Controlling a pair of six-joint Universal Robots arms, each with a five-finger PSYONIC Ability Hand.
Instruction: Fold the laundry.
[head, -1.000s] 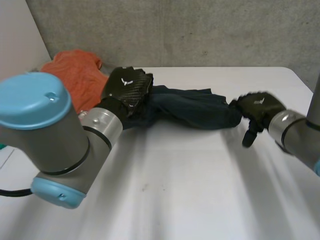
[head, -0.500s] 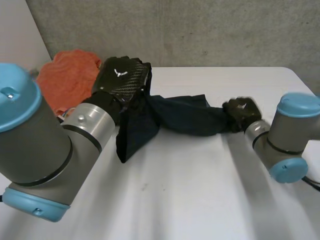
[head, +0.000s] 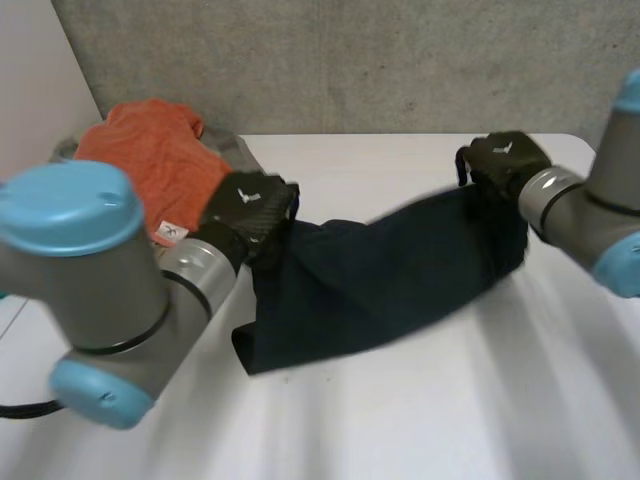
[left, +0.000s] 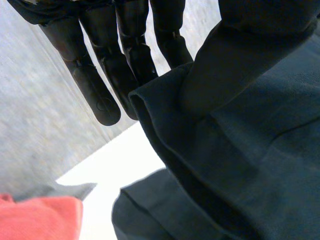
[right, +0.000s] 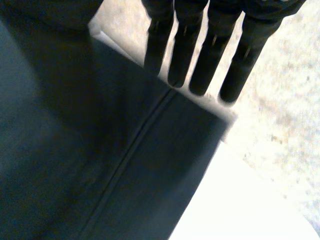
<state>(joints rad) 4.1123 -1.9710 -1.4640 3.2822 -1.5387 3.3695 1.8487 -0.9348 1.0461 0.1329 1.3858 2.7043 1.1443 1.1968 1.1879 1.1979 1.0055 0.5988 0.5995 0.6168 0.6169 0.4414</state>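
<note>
While slack, cloth (head: 380, 285) between robot hands (head: 250, 205) (head: 500, 160).

Table and walls, as we see them
We find a white table (head: 400, 410) running back to a rough grey concrete wall (head: 400, 60) — and at the far left, a plain pale panel (head: 40, 80) meets that wall.

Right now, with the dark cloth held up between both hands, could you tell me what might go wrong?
1. The left hand pinches the dark cloth close to its edge with straight fingers; a pull may slip it free.
2. The cloth's lower corner seems to trail on the table and may bunch when laid down.
3. The orange cloth lies close beside the left hand and might get dragged along.
</note>
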